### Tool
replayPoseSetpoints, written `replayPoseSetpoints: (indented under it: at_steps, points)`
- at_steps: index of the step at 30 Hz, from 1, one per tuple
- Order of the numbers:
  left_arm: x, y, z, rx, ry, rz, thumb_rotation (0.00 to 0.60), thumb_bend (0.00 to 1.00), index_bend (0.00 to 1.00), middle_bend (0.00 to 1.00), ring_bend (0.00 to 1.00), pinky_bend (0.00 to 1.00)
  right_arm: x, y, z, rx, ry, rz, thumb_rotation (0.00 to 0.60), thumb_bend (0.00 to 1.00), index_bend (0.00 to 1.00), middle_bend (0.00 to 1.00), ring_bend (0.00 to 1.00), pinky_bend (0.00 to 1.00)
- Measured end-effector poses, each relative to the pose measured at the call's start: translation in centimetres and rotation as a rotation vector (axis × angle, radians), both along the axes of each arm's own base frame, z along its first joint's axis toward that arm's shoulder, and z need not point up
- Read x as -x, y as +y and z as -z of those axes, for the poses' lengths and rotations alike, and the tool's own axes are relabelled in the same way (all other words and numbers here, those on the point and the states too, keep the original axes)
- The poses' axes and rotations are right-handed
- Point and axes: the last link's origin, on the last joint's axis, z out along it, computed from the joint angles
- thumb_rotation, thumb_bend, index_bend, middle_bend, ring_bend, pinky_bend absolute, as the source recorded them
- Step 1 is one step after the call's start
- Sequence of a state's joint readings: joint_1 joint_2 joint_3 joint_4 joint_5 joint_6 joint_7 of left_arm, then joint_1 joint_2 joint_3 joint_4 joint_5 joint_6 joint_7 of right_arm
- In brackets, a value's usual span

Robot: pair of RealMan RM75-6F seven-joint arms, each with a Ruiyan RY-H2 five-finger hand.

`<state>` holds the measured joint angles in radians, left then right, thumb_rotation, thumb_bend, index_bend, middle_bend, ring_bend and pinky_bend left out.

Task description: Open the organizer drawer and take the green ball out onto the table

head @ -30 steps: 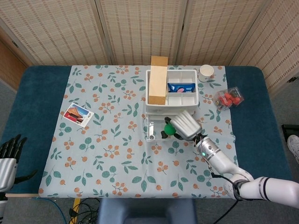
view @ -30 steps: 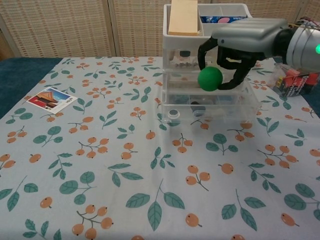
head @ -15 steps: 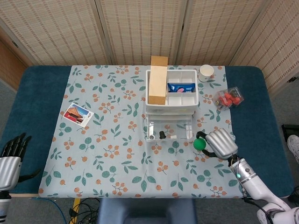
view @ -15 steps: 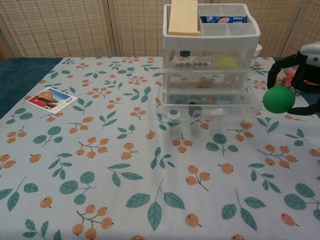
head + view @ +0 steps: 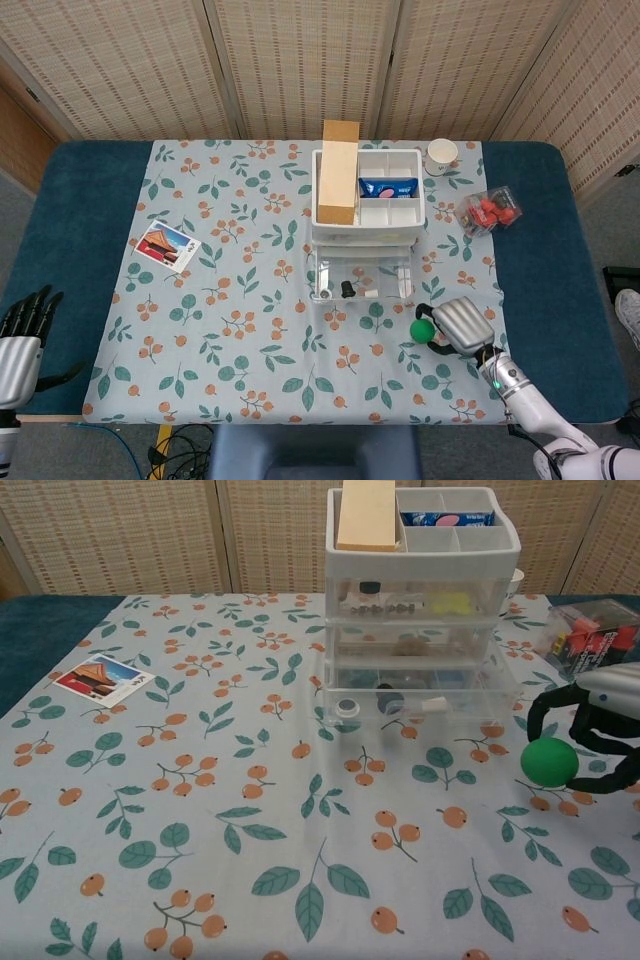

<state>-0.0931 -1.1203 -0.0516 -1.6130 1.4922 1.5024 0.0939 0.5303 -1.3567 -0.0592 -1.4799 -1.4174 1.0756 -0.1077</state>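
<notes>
The green ball (image 5: pixel 423 329) (image 5: pixel 549 762) is held in the fingers of my right hand (image 5: pixel 458 325) (image 5: pixel 598 725), low over the floral cloth, front right of the organizer. The white organizer (image 5: pixel 367 200) (image 5: pixel 424 600) stands mid-table, its clear bottom drawer (image 5: pixel 360 277) (image 5: pixel 420 698) pulled out with small items inside. My left hand (image 5: pixel 20 335) hangs off the table's front left edge, fingers apart and holding nothing; the chest view does not show it.
A tan box (image 5: pixel 340 171) (image 5: pixel 367 514) sits on the organizer's top tray. A white cup (image 5: pixel 442 153) and a clear box of red things (image 5: pixel 489 210) (image 5: pixel 592 633) lie at the back right. A picture card (image 5: pixel 167 246) (image 5: pixel 104 679) lies on the left.
My right hand has carried the green ball from above the drawer, to the right and toward the table's front, and lowered it close to the cloth. The left hand barely shifted.
</notes>
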Motion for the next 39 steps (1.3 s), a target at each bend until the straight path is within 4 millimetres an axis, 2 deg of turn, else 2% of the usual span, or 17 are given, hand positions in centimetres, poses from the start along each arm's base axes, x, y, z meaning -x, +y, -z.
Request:
replayPoseSetpoints:
  at_steps: [6, 10, 15, 22, 26, 29, 31, 32, 33, 34, 36, 38, 39]
  points:
    - [0.2, -0.1, -0.3, -0.007, 0.002, -0.007, 0.6, 0.0, 0.03, 0.0, 0.02, 0.08, -0.1, -0.7, 1.9, -0.013, -0.004, -0.001, 0.6, 0.32, 0.47, 0.9, 0.98, 1.0]
    - [0.3, -0.2, -0.3, -0.007, 0.003, -0.01, 0.6, 0.0, 0.03, 0.0, 0.02, 0.08, -0.2, -0.9, 2.4, -0.026, -0.014, 0.009, 0.6, 0.32, 0.4, 0.9, 0.98, 1.0]
    - [0.3, -0.1, -0.4, -0.004, 0.009, -0.009, 0.6, 0.0, 0.03, 0.0, 0.02, 0.08, 0.1, -0.8, 1.9, -0.023, -0.014, 0.013, 0.6, 0.32, 0.29, 0.9, 0.98, 1.0]
    - [-0.2, 0.2, -0.3, 0.0, 0.01, 0.007, 0.6, 0.0, 0.03, 0.0, 0.02, 0.08, 0.8, -0.2, 0.0, 0.014, -0.02, 0.018, 0.6, 0.32, 0.25, 0.88, 0.98, 1.0]
    - [-0.3, 0.3, -0.4, -0.003, 0.011, 0.012, 0.6, 0.0, 0.03, 0.0, 0.02, 0.08, 1.1, 0.7, -1.9, 0.066, -0.044, 0.018, 0.6, 0.32, 0.25, 0.87, 0.96, 1.0]
    - [-0.4, 0.3, -0.3, 0.004, 0.013, 0.013, 0.6, 0.0, 0.03, 0.0, 0.02, 0.08, 1.3, 1.6, -4.0, 0.132, -0.07, 0.013, 0.6, 0.32, 0.25, 0.82, 0.89, 1.0]
    - [-0.6, 0.4, -0.2, 0.009, 0.013, 0.018, 0.6, 0.0, 0.03, 0.0, 0.02, 0.08, 1.6, 2.3, -5.7, 0.183, -0.082, 0.012, 0.6, 0.32, 0.25, 0.74, 0.79, 0.99]
    - [-0.7, 0.5, -0.1, 0.011, 0.01, 0.024, 0.6, 0.0, 0.03, 0.0, 0.02, 0.08, 1.8, 2.8, -6.9, 0.22, -0.085, 0.015, 0.6, 0.32, 0.25, 0.66, 0.72, 0.94]
    - [-0.8, 0.6, 0.0, 0.012, 0.008, 0.028, 0.6, 0.0, 0.03, 0.0, 0.02, 0.08, 2.0, 3.3, -7.8, 0.248, -0.084, 0.019, 0.6, 0.32, 0.25, 0.55, 0.61, 0.82]
    - [-1.0, 0.6, 0.1, 0.013, 0.007, 0.032, 0.6, 0.0, 0.03, 0.0, 0.02, 0.08, 2.1, 3.7, -8.7, 0.273, -0.082, 0.025, 0.6, 0.32, 0.24, 0.49, 0.54, 0.73]
    - [-1.3, 0.8, 0.3, 0.015, 0.005, 0.041, 0.6, 0.0, 0.03, 0.0, 0.02, 0.08, 2.3, 4.8, -10.6, 0.318, -0.07, 0.046, 0.6, 0.32, 0.2, 0.34, 0.33, 0.48]
    - [-1.6, 0.8, 0.5, 0.017, 0.003, 0.051, 0.6, 0.0, 0.03, 0.0, 0.02, 0.08, 2.5, 5.6, -12.0, 0.34, -0.054, 0.075, 0.6, 0.32, 0.11, 0.19, 0.1, 0.22]
    - [-1.8, 0.8, 0.7, 0.019, 0.002, 0.056, 0.6, 0.0, 0.03, 0.0, 0.02, 0.08, 2.5, 6.0, -12.4, 0.343, -0.046, 0.087, 0.6, 0.32, 0.08, 0.14, 0.04, 0.14]
